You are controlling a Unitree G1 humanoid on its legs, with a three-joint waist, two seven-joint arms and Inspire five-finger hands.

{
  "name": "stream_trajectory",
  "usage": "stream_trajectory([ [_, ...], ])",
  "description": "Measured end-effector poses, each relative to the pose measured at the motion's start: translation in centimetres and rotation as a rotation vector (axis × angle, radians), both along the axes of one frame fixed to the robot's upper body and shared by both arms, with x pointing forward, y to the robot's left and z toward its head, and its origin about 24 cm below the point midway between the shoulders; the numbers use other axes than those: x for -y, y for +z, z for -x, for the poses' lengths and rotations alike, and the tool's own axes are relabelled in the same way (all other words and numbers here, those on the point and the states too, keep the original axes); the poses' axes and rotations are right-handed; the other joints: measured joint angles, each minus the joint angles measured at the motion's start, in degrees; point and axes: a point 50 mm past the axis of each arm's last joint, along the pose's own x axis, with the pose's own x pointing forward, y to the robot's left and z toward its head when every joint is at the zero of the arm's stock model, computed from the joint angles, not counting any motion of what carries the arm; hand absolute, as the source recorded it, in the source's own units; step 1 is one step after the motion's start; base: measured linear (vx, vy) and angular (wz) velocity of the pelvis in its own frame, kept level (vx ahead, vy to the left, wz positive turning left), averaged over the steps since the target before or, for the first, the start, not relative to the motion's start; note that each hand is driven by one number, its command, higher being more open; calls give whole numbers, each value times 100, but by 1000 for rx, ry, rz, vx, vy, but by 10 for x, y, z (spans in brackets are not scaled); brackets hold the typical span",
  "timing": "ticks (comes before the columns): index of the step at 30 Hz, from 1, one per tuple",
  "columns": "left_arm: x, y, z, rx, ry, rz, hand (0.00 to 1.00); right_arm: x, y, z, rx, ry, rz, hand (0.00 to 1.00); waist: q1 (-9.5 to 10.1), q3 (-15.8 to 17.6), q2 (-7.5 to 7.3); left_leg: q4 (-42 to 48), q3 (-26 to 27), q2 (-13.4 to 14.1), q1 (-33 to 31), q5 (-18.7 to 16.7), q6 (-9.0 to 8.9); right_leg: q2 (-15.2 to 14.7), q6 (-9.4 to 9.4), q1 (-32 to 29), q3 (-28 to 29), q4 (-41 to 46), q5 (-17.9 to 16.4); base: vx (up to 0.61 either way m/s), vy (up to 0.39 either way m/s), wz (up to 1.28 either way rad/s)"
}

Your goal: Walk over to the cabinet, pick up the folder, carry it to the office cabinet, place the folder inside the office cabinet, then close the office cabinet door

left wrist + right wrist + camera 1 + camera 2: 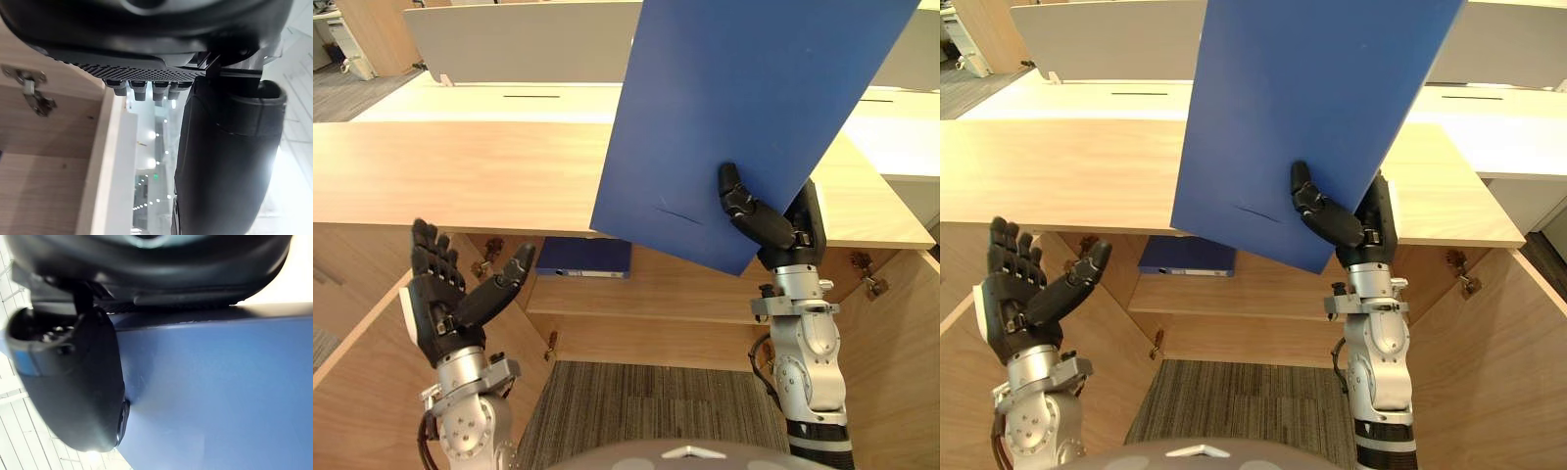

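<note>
1. The office cabinet stands open straight ahead under the table. Its doors are swung out on both sides and a shelf crosses the opening.
2. The folder, a blue sheet, is held up in front of the table top, well above the opening. Its long axis rises steeply and leans towards the robot's right, and its lower edge overlaps the table's front edge.
3. The right hand is clamped on the folder's lower corner, thumb on the near face and fingers behind. This is the arm that must act: I judge the folder has to come down, be tipped flatter and go forward beneath the table edge.
4. The left hand hangs spread and empty beside the left door.
5. A dark blue binder lies on the shelf's left part; the right part looks free.
</note>
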Motion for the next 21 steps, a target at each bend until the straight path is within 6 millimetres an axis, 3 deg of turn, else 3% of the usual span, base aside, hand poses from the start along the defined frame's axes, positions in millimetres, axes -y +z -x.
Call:
stream_trajectory([
  [7,0,-46,11,-227,27,40,100,1,-1,0,-5,-7,-4,0,20,19,-32,-11,-74,2,-28,-6,-9,-5,18,-6,-81,27,-64,19,4,6],
  [11,8,-91,23,-437,-16,122,100,-2,-1,0,-5,3,-5,0,72,21,-33,-11,-71,2,-28,-18,-26,-10,28,-9,-78,26,-74,0,0,0],
  [13,14,-115,34,-558,-37,173,100,-8,0,2,-3,31,-5,0,77,22,-36,-6,-60,4,-27,-25,-37,-8,28,-14,-65,26,-75,0,0,0],
  [21,28,-175,68,-907,-111,214,100,-44,-1,11,3,193,83,0,93,21,-38,23,100,53,52,-71,-96,44,23,-16,106,38,-72,-13,13,-11],
])
